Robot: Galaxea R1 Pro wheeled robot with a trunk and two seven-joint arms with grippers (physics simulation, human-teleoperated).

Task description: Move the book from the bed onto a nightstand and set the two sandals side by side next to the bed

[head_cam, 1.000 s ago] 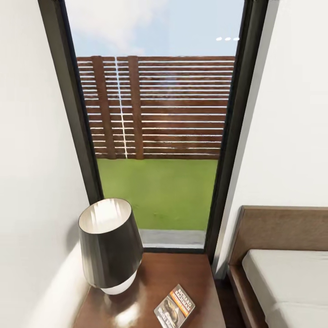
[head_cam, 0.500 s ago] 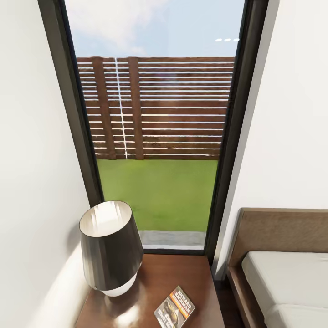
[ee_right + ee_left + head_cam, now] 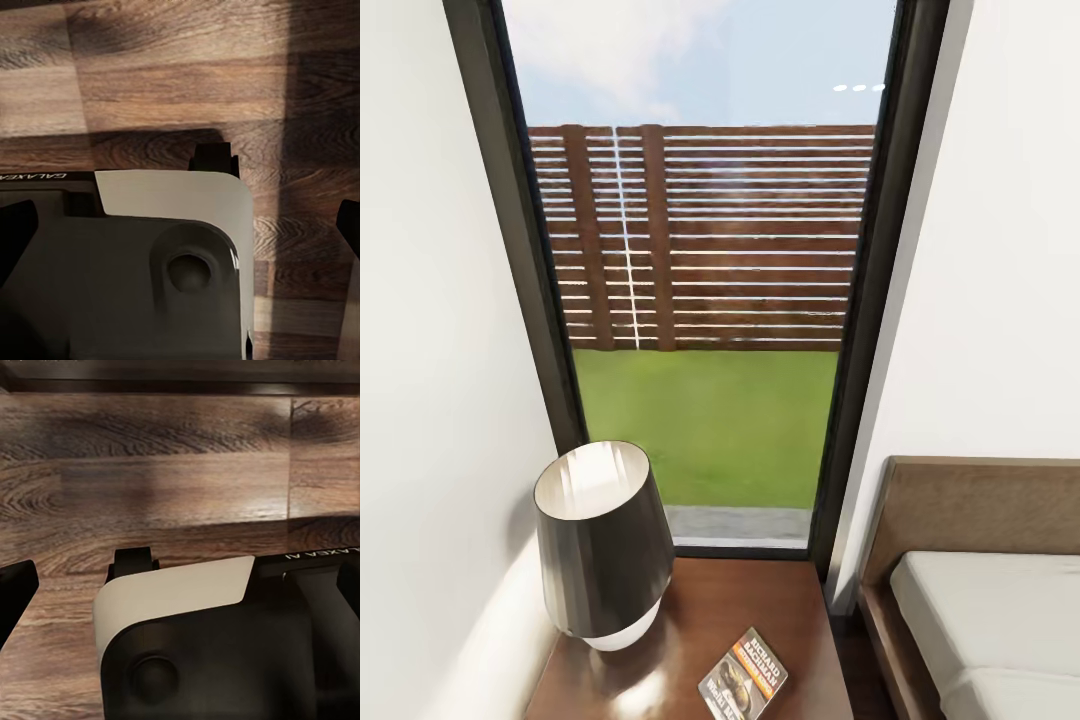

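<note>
The book [image 3: 743,675], a small dark paperback with an orange band, lies flat on the dark brown nightstand [image 3: 760,605], near its front right part. The bed [image 3: 1000,615] with its grey mattress and brown headboard stands just right of the nightstand. The sandals are out of view. My left gripper [image 3: 180,585] hangs open over the wood-plank floor [image 3: 150,472], its dark fingertips [image 3: 15,596] far apart at the picture's edges. The right gripper [image 3: 180,225] is open too, above the floor [image 3: 172,82], nothing held between its fingertips [image 3: 15,232].
A black-shaded table lamp [image 3: 603,540] takes up the nightstand's left half. Behind it is a tall dark-framed window [image 3: 700,300] with fence and grass outside. A white wall [image 3: 430,400] closes the left side. A narrow gap [image 3: 850,625] separates nightstand and bed. Both wrist views include my own grey and white body.
The head view shifted slightly a second ago, so everything sits a touch lower in the picture. The book, the lamp and the bed have not moved.
</note>
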